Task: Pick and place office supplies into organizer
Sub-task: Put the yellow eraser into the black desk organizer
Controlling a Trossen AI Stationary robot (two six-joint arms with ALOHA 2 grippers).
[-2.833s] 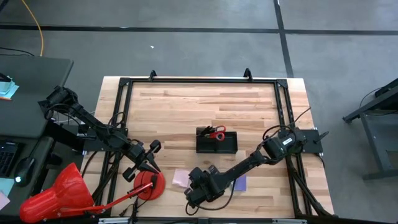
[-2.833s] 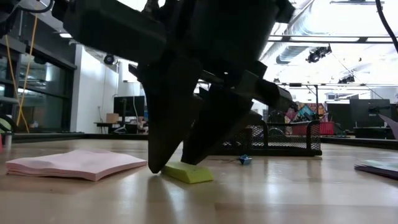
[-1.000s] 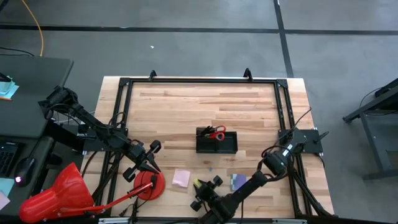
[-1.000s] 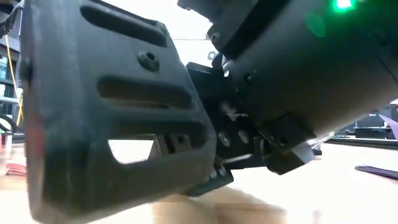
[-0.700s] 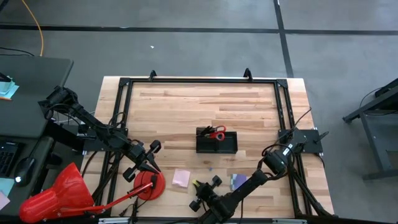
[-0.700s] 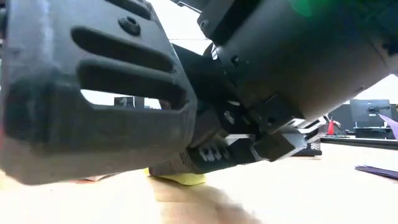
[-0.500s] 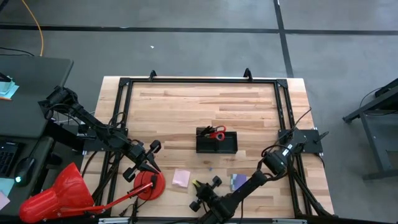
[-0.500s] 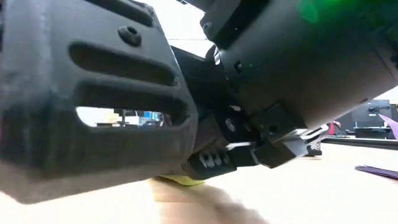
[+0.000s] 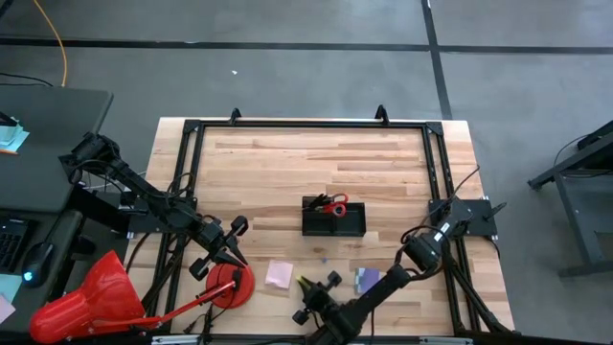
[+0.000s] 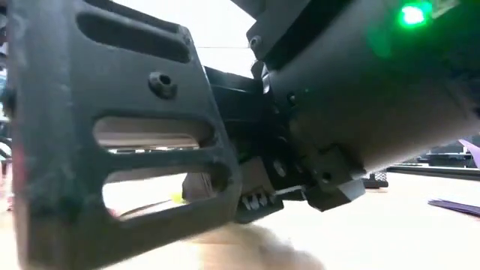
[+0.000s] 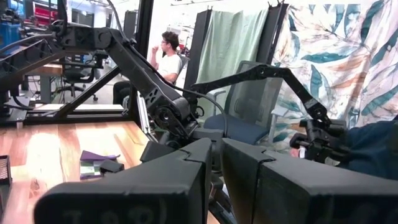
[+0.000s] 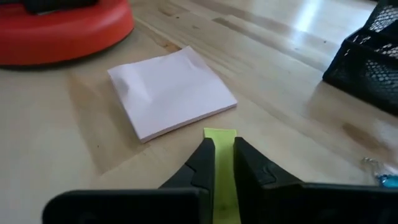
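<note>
The right gripper (image 12: pixel 223 163), matte black plastic, has pinched its two fingers onto a small yellow-green block at the wooden table's (image 9: pixel 287 172) six o'clock edge; most of the block is hidden between the fingers. The flat pale-pink square sticky pad (image 12: pixel 171 91) lies at its eleven o'clock, the black wire-mesh organizer (image 9: pixel 333 218) at one o'clock. The left gripper (image 9: pixel 233 257), closed and empty, rests at eight o'clock.

1. Far half of the counter (image 9: pixel 316 158) lies bare, open to pass
2. Organizer (image 9: pixel 334 218) stands mid-counter, bare wood on either side
3. Near edge is crowded: pink pad (image 9: pixel 279 274), yellow piece (image 12: pixel 222 171), purple pad (image 9: pixel 367 280), with the right arm (image 9: pixel 383 283) lying low across them
4. Red disc (image 9: pixel 228 285) and left arm (image 9: pixel 163 203) block the near left corner
</note>
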